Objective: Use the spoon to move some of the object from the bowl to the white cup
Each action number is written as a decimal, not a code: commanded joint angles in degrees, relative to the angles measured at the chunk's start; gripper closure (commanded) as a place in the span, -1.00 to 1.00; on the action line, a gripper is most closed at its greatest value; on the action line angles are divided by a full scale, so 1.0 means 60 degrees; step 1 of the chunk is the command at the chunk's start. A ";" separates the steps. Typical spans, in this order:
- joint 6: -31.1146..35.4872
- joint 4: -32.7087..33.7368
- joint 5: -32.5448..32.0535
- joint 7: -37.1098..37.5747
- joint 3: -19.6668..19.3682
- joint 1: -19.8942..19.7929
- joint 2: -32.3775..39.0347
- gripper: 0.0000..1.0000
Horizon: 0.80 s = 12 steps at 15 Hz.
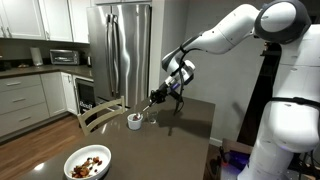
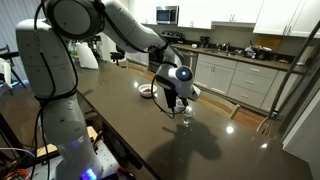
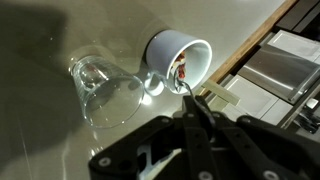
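Nearest in the wrist view, the gripper (image 3: 193,120) has its jaws pinching the thin handle of the spoon (image 3: 188,95), whose tip reaches the mouth of the white cup (image 3: 166,46). A few brown pieces (image 3: 181,69) seem to lie inside the cup. A clear glass (image 3: 105,90) stands just beside it. The bowl (image 1: 69,163), holding more pieces, sits well apart on the dark table (image 1: 180,140).

The tool (image 3: 196,118), clamped on the spoon (image 3: 186,84), hangs close over the cup (image 3: 180,58). A glass (image 3: 105,90) sits just beside the cup, closing off that side. Between cup and bowl (image 1: 88,163) the desk (image 1: 170,135) lies bare, a broad open lane. A chair (image 1: 100,113) back rises at the desk's edge near the cup, hemming that approach.
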 commanded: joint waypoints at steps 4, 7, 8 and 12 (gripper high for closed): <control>0.1030 -0.0453 -0.1635 0.1250 0.0184 0.0503 -0.0570 0.92; 0.1155 -0.0423 -0.2437 0.1847 0.0289 0.0725 -0.0754 0.92; 0.1194 -0.0399 -0.2762 0.2111 0.0325 0.0805 -0.0805 0.92; 0.1350 -0.0404 -0.4453 0.3376 0.0396 0.0968 -0.0976 0.92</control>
